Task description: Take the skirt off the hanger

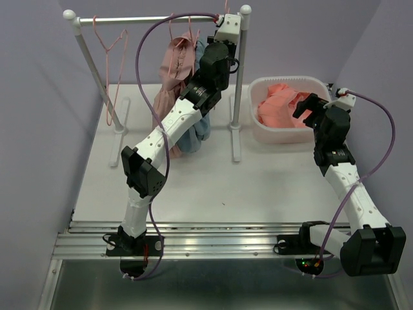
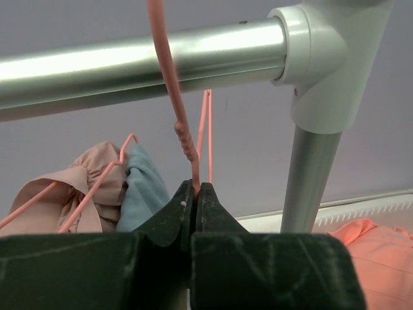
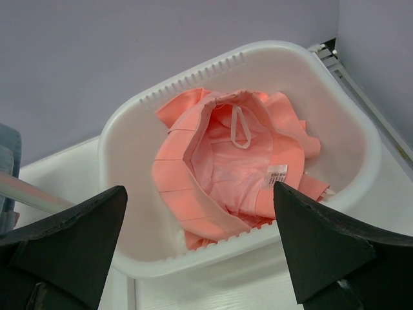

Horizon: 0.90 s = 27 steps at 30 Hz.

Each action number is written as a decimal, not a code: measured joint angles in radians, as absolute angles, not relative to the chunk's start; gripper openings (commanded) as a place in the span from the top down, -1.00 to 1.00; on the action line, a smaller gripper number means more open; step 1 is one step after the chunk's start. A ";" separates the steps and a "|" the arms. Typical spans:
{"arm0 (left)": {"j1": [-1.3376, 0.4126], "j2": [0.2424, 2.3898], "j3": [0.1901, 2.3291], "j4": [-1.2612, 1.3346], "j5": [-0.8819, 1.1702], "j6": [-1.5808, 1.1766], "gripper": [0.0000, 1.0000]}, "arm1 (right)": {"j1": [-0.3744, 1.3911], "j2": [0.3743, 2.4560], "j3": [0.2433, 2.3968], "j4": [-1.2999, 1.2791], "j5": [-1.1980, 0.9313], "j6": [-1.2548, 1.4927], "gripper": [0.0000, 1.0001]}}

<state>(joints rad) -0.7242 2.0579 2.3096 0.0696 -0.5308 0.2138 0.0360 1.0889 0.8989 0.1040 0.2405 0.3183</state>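
My left gripper is raised to the rack's rail and is shut on the neck of a pink wire hanger, whose hook sits over the rail; it also shows in the top view. A dusty-pink garment and a blue garment hang on hangers just to the left. An orange skirt lies crumpled in the white basket. My right gripper is open and empty, hovering over the basket's near rim.
The rack's right post stands just right of my left gripper. An empty pink hanger hangs at the rail's left end. The basket sits right of the rack, at the back right of the table.
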 measured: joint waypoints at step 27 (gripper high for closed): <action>-0.750 1.835 2.160 0.036 -0.453 0.113 -0.84 | 0.036 1.051 0.885 0.102 0.227 0.322 -1.00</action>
<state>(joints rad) -0.7502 1.8355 2.1605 0.0357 -0.4526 0.1135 0.0360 1.0512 0.8852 0.1020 0.2272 0.3218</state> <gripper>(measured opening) 0.794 0.998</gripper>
